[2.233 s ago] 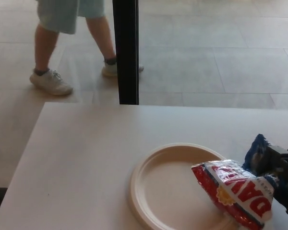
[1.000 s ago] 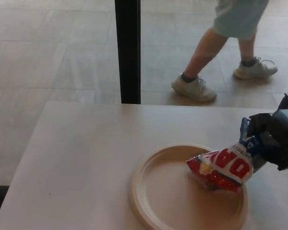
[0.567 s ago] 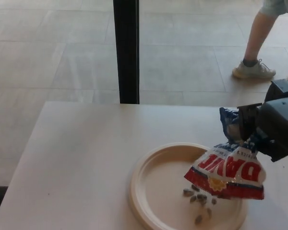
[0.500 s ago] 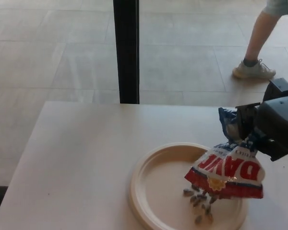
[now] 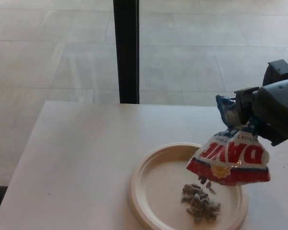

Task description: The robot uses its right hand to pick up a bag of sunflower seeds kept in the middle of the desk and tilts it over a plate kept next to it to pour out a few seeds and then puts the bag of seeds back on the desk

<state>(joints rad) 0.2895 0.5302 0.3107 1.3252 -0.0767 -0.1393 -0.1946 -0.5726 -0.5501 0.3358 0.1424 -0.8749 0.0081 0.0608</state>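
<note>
Black post, tiled floor

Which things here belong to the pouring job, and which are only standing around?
Job: right hand, holding the sunflower seed bag upside down; plate; pile of seeds on it; desk.

Not part: black post; tiled floor.

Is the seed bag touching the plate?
Apart. In the head view the seed bag hangs from the right hand, above the plate, seeds visible beneath.
</note>
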